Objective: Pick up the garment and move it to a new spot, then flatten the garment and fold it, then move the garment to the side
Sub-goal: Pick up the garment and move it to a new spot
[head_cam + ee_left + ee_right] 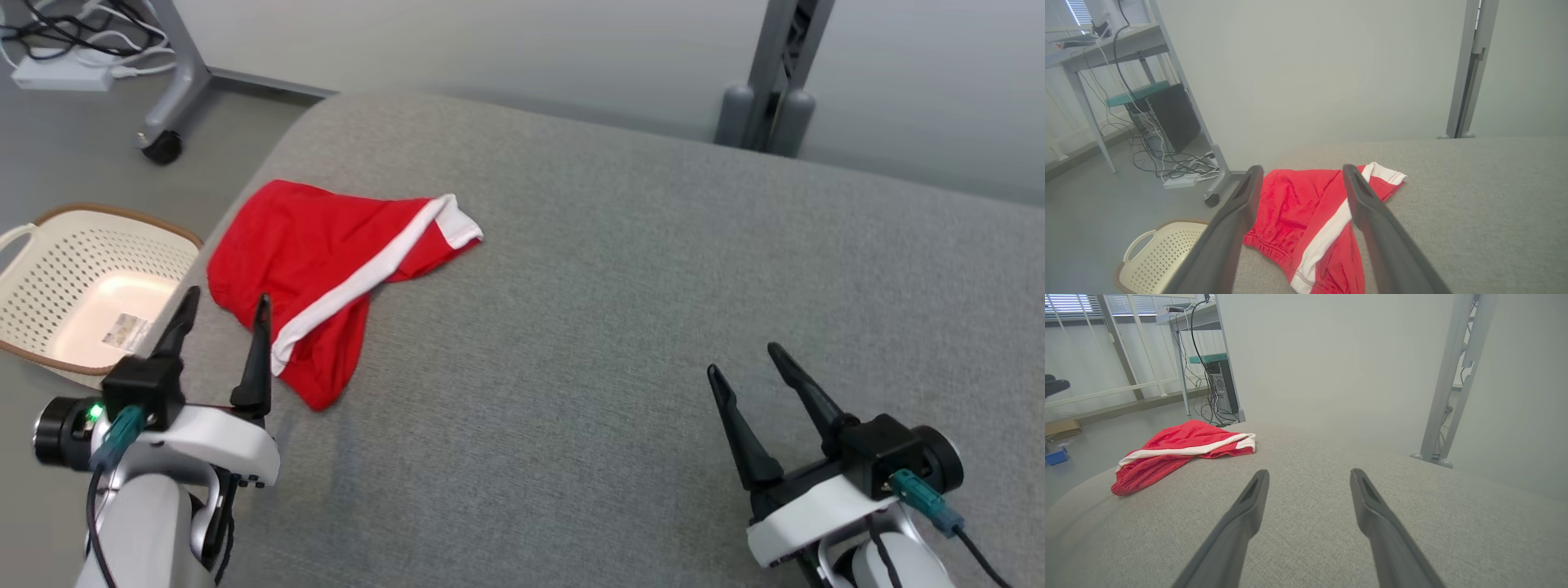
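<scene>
Nearest in the head view, the left gripper [227, 298] rises at the lower left, fingers apart, one tip overlapping the near edge of the red garment [318, 245]. The right gripper [741, 359] stands at the lower right, fingers likewise apart, over bare fabric. White-striped and crumpled, the garment lies at the far left of the grey cushioned surface [612, 286], close to its rounded left edge, with broad open room to its right. A cream basket [114, 214] sits on the floor just past that edge.

From the left wrist, spread fingers frame the garment, with the basket lower left.

From the right wrist, parted fingers point over bare surface, and the garment is well apart at the far left.
</scene>
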Controlling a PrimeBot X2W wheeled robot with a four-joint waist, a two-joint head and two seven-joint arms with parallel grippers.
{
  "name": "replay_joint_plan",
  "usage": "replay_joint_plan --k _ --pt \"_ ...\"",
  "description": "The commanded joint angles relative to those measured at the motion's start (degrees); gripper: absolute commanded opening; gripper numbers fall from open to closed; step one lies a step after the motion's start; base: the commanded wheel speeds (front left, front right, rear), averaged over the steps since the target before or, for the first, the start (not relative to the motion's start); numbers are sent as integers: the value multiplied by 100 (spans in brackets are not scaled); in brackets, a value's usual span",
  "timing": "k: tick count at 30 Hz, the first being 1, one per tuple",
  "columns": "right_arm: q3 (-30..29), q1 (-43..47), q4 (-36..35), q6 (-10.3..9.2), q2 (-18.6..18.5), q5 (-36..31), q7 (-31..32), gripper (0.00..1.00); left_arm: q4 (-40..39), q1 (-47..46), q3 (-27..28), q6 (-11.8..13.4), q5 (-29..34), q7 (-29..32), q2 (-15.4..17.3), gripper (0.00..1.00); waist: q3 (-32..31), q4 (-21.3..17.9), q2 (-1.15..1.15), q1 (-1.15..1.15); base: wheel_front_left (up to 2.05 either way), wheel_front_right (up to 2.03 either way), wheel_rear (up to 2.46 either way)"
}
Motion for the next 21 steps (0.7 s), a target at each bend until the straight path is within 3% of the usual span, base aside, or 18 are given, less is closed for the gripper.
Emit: replay_joint_plan --k 1,6,11,21 --pt "3 -124 -16 -4 -93 7 -5 100 601 -379 -200 -129 72 3 177 100 318 -229 0 0 0 0 0" --pt "76 -256 -10 -4 -111 25 -5 100 1804 -1267 -585 -255 -56 180 544 100 549 -375 0 0 0 0 0" --pt "125 -363 18 -4 -186 33 -6 100 2780 -2001 -1445 -250 -508 577 822 100 804 -520 0 0 0 0 0" --pt "141 -583 7 -4 -287 -15 -5 100 3649 -2846 -2793 -254 -1668 1304 1181 100 1347 -708 0 0 0 0 0"
